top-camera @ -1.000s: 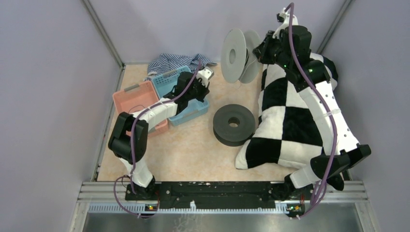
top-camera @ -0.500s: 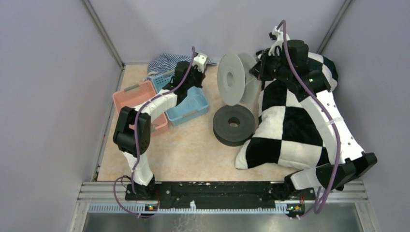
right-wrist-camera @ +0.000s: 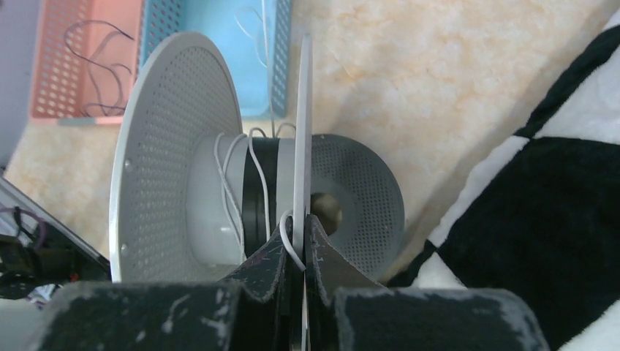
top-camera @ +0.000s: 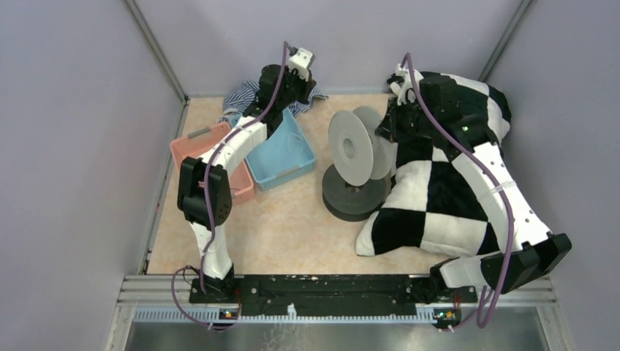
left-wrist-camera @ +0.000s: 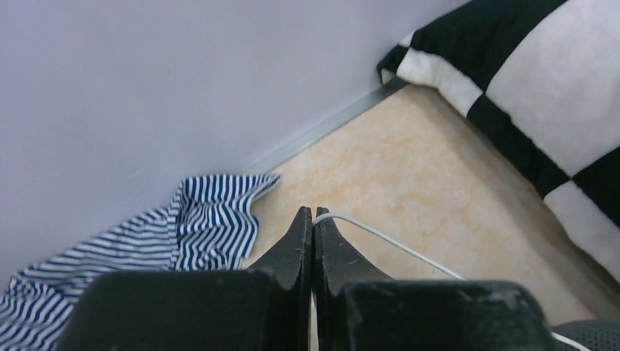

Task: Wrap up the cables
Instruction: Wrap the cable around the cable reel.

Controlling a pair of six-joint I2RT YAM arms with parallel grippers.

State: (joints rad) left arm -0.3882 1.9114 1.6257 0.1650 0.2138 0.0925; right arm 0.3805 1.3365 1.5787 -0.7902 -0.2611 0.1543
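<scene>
My left fingers (left-wrist-camera: 300, 245) pinch the white cable (left-wrist-camera: 387, 245); my right fingers (right-wrist-camera: 323, 256) clamp the spool (right-wrist-camera: 168, 131) by its rim. I judge only a few turns wound, and the black cable (right-wrist-camera: 99, 66) lies untouched in its basket (right-wrist-camera: 44, 88).

The white cable (left-wrist-camera: 387, 245) runs off the lower right edge of the left wrist view, held partway along between the closed fingers of the left gripper (left-wrist-camera: 313, 216). The grey reel (top-camera: 352, 148) covers the far part of the black reel (top-camera: 351, 202).

Left tool (left-wrist-camera: 313, 213) and right tool (right-wrist-camera: 302, 223) are pinched closed, both extended far forward.
</scene>
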